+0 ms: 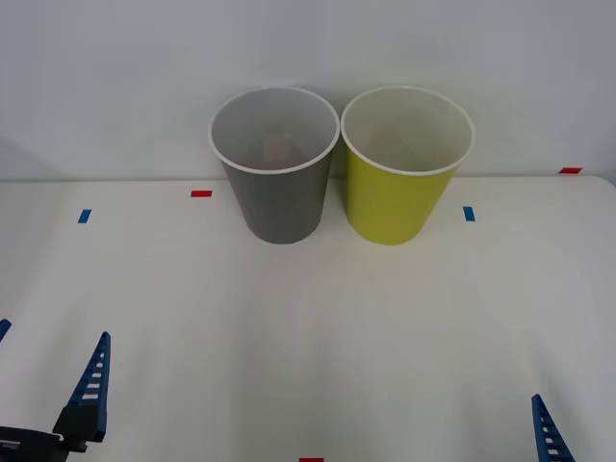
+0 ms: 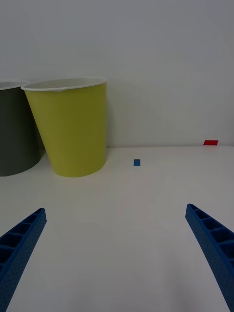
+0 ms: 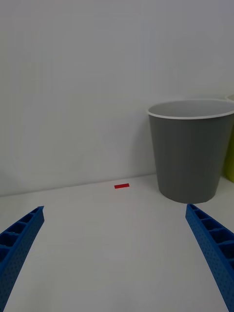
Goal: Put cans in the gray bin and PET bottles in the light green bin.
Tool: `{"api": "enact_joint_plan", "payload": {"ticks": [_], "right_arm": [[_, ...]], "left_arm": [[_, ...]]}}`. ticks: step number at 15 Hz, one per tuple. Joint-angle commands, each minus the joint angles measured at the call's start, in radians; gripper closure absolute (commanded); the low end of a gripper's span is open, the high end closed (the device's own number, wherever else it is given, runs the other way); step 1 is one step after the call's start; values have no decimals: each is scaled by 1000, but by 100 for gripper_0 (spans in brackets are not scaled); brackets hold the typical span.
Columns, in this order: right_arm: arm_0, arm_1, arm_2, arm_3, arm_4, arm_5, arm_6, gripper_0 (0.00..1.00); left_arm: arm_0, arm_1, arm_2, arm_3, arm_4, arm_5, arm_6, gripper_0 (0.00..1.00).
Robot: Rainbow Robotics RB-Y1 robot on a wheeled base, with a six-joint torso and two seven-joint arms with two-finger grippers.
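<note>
Inside the gray bin (image 1: 277,197), a faint reddish shape (image 1: 278,146) is seen through the open top; what it is cannot be told. In the front view, the right gripper (image 1: 549,438) is cut off by the bottom edge, one finger showing, and the left gripper (image 1: 43,385) is partly cropped at the corner.

Blue ribbed tapered fingers (image 3: 22,239) (perforated sides); black mount at left gripper (image 1: 48,371).

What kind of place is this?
Probably a robot test bench: a plain white table against a bare wall, small red and blue tape marks, and a gray bin beside a light green bin.
</note>
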Motion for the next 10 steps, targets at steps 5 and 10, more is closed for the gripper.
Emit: {"api": "enact_joint_plan", "payload": {"ticks": [5, 10], "right_arm": [[0, 0, 0, 0, 0, 0, 0, 0], [0, 0, 0, 0, 0, 0, 0, 0]], "left_arm": [[107, -92, -77, 152, -158, -212, 10, 0], [141, -91, -109, 152, -171, -253, 10, 0]]}}
